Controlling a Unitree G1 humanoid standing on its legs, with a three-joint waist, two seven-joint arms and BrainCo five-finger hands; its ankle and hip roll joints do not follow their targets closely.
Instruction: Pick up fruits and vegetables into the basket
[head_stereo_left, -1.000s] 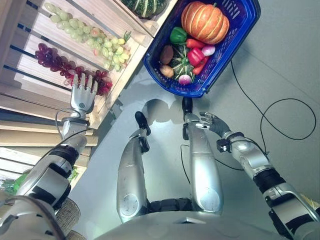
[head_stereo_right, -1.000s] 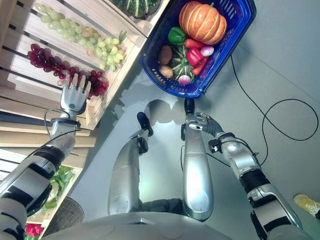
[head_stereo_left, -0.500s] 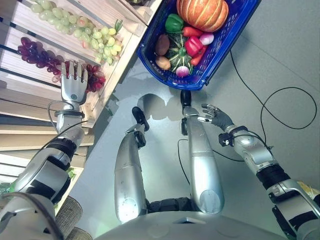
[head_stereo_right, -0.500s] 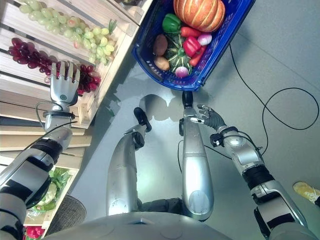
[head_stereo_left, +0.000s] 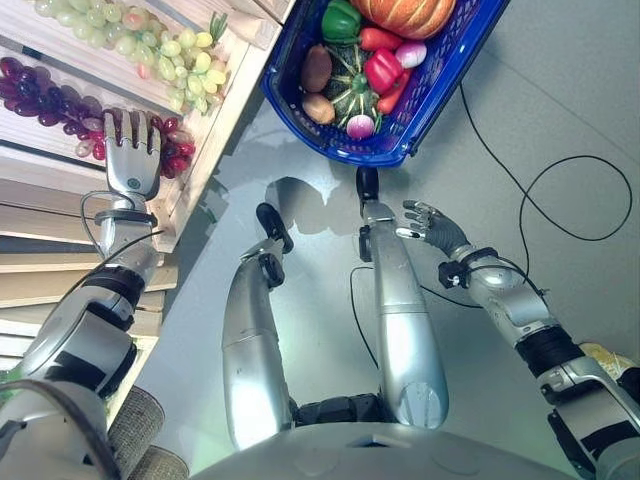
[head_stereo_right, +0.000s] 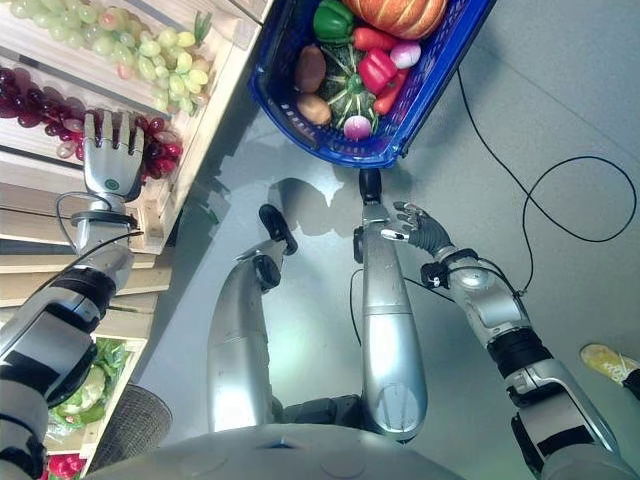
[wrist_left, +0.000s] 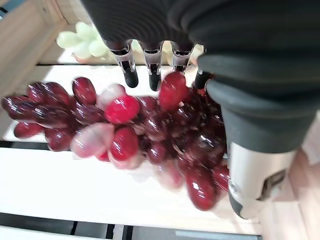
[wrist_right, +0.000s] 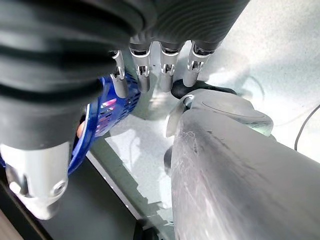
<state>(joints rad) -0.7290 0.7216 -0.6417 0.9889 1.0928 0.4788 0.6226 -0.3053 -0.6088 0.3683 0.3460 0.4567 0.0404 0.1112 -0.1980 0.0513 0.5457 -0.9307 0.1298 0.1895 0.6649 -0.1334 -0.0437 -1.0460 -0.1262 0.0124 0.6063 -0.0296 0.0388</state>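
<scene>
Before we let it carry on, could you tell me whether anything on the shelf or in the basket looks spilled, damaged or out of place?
Nothing stands out. The red grapes and green grapes lie on the wooden shelf, and the vegetables sit inside the blue basket.

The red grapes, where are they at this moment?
In the left eye view the red grapes lie on the wooden shelf at the robot's left, below the green grapes, with the open left robot hand over their near end.

A produce shop: wooden display crates (head_stereo_left: 235, 75) and a shopping basket (head_stereo_left: 440, 90).
</scene>
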